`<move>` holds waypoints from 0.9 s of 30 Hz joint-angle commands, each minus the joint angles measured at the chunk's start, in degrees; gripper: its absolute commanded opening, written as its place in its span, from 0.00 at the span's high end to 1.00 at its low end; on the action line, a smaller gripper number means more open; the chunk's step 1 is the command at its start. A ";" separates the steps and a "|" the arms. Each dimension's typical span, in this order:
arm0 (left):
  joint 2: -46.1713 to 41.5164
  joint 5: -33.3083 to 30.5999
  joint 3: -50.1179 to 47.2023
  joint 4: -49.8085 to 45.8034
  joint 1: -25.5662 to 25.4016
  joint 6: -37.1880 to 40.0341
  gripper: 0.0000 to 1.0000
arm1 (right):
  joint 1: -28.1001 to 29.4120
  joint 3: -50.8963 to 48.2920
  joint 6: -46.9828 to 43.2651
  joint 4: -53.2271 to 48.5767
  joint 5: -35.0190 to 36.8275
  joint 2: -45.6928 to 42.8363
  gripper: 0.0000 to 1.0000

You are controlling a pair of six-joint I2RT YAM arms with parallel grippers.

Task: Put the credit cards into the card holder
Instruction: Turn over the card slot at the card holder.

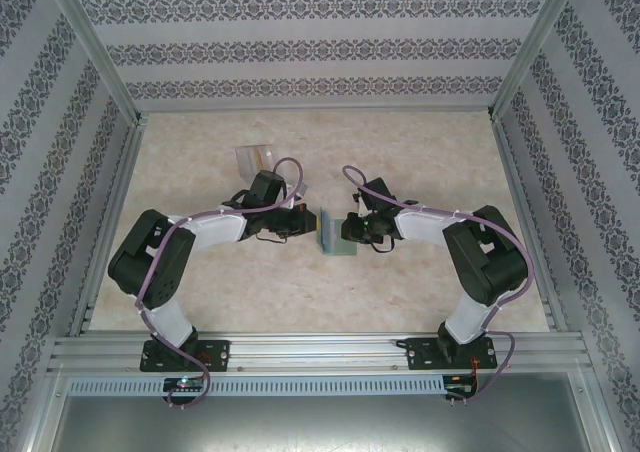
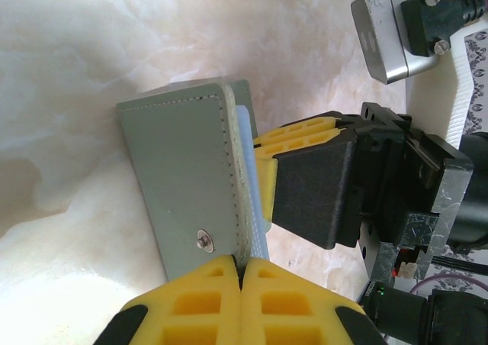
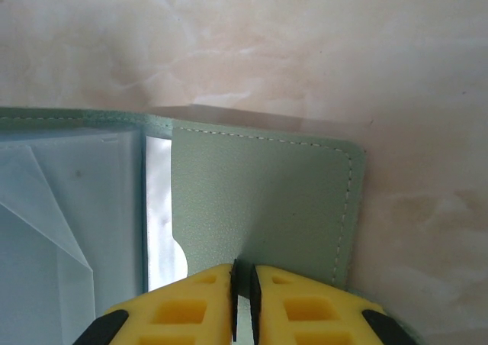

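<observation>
The grey-green card holder (image 1: 335,242) is lying open between my two grippers at mid-table, one cover flat on the table and the other raised. In the left wrist view its outer panel (image 2: 179,177) with a metal snap faces me, and my left gripper (image 2: 242,272) is shut on its stitched edge. A pale blue strip (image 2: 244,135) shows between the panels; I cannot tell whether it is one of the credit cards or a sleeve. My right gripper (image 3: 244,278) is part open at the edge of an inner pocket panel (image 3: 259,200), with clear sleeves (image 3: 69,223) to its left. Its yellow fingers (image 2: 293,140) press the holder's far side.
A clear plastic box (image 1: 254,160) stands behind the left arm (image 1: 200,234). The cream table (image 1: 330,152) is fenced by patterned walls on three sides and a metal rail (image 1: 320,352) at the near edge. The right arm (image 1: 450,234) reaches in from the right.
</observation>
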 commanded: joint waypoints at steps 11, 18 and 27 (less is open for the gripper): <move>2.47 1.03 0.92 2.21 -0.60 -1.08 0.74 | 1.81 -1.27 1.08 -0.83 -1.03 3.43 0.81; 2.56 1.54 0.56 3.57 -0.60 -2.10 0.71 | 1.89 -1.44 0.86 -1.24 -0.68 3.21 0.81; 1.20 1.33 -0.19 4.36 -0.60 -2.73 0.57 | 2.07 -1.29 0.72 -1.67 -0.37 3.21 0.82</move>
